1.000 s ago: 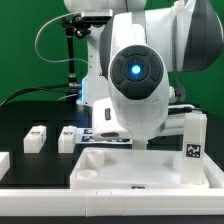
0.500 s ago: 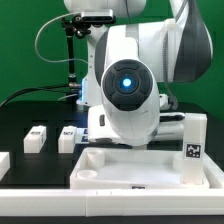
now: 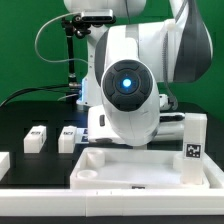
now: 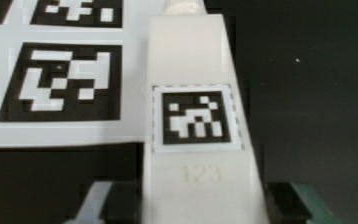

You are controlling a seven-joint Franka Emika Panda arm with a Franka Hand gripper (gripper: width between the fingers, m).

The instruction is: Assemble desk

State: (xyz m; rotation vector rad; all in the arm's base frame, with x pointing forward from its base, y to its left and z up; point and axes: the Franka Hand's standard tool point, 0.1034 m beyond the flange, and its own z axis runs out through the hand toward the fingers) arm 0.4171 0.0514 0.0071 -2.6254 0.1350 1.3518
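Note:
In the wrist view a white square desk leg (image 4: 197,90) with a black-and-white tag lies flat on the black table. My gripper (image 4: 201,206) straddles its near end. The jaws are closed on the leg. In the exterior view the arm's body hides the gripper and this leg. The white rimmed desk panel (image 3: 130,172) lies at the front. One leg (image 3: 193,148) stands upright in its corner on the exterior view's right. Two more legs (image 3: 36,138) (image 3: 67,139) lie on the table on the exterior view's left.
The marker board (image 4: 51,70) lies right beside the leg under my gripper, and its edge shows behind the arm (image 3: 92,131). Another white part (image 3: 3,165) lies at the far left edge of the exterior view. A camera stand with cables (image 3: 75,50) rises at the back.
The arm has swung toward the exterior view's left and come slightly lower since one second ago. It has held still over the last half second.

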